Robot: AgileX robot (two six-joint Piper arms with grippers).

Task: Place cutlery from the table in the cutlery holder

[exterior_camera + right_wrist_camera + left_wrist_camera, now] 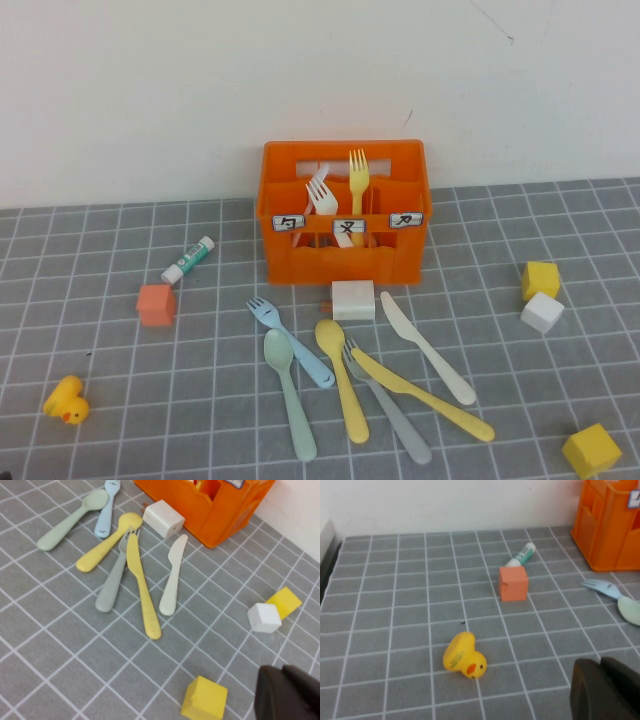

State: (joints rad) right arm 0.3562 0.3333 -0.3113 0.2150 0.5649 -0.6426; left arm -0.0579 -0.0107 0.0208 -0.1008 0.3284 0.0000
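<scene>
Two forks, white [320, 192] and yellow [357, 175], stand in the bright orange slotted plastic crate [345, 258]. Six pastel plastic pieces [135, 565] remain on the worktop [120, 400], ahead of my right gripper [290, 692]; left gripper [602, 690] idles near the duck; grip state of both: closed, empty.

On the left side we see a white-and-green tube [189, 259] lying at an angle, and near it, a little closer to us, a small orange cube [156, 304]. Further to the front-left corner lies a yellow rubber duck [66, 401] with an orange beak. In the middle a white block [353, 300] stands on the tiles. On the right we find a yellow cube [540, 280] and a white cube [541, 312] touching each other, and another yellow cube [591, 450] well apart from them, near the front-right corner. Behind everything rises a plain white wall [150, 90].
</scene>
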